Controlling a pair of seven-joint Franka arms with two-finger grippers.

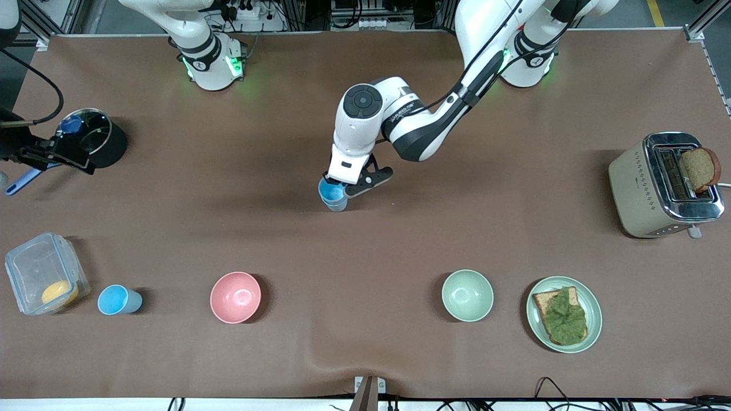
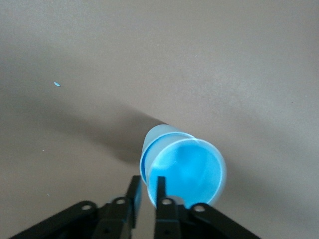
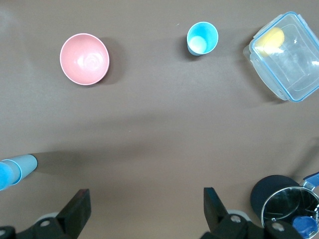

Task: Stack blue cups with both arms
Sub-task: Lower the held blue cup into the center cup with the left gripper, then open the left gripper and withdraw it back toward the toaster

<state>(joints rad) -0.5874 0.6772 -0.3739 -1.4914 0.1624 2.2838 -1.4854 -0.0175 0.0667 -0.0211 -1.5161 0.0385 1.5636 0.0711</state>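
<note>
The right hand [image 3: 146, 211] hangs over the brown bench [image 3: 159, 129], fingers [image 3: 79, 211] spread wide at the frame's edge. A pink bowl [image 3: 84, 59], a single blue cup [image 3: 202, 38] and a clear lidded box [image 3: 286, 55] holding something yellow line one edge. The nested blue cups [image 3: 15, 170] are cut off at another edge, and a black pot [image 3: 284, 201] sits in a corner.

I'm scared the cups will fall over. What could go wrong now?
1. The left gripper pinches just the rim of the upper cup, which sits tilted in the lower cup; letting go might topple the stack.
2. Lifting away could drag the upper cup back out.
3. The third cup stands close beside the clear container, so the open right gripper, now up over the black pot, might bump it.
</note>
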